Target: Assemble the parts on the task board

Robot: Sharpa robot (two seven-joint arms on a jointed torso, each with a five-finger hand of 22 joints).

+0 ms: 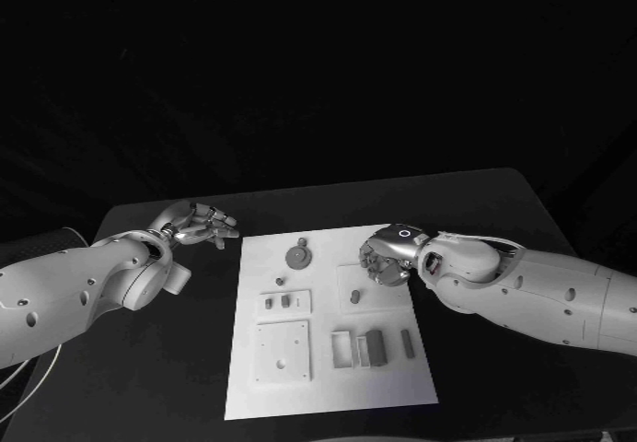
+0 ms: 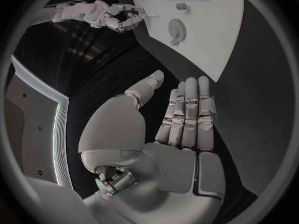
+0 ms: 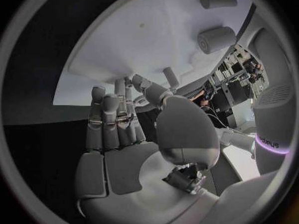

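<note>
Head view: board [image 1: 325,387] lies mid-counter [image 1: 159,387], parts scattered on it: round disc [image 1: 299,257] at the far end, flat plates and small blocks [image 1: 375,347] nearer the robot. Left robot hand [image 1: 197,224] sits off the board's far left corner, fingers apart, holding nothing. Right robot hand [image 1: 389,259] hovers over the board's right side near the pin [image 1: 354,296]; can't tell if it touches anything.

Left wrist view: left robot hand [image 2: 168,134] flat, empty, above bare counter; board corner and disc [image 2: 176,31] beyond.

Right wrist view: right robot hand [image 3: 134,129] fingers curled, nothing gripped, board [image 3: 124,50] just past the fingertips.

Parts look small, rigid, light, probably slick plastic. Pinch by side edges; the flat plates will be hard to lift.
</note>
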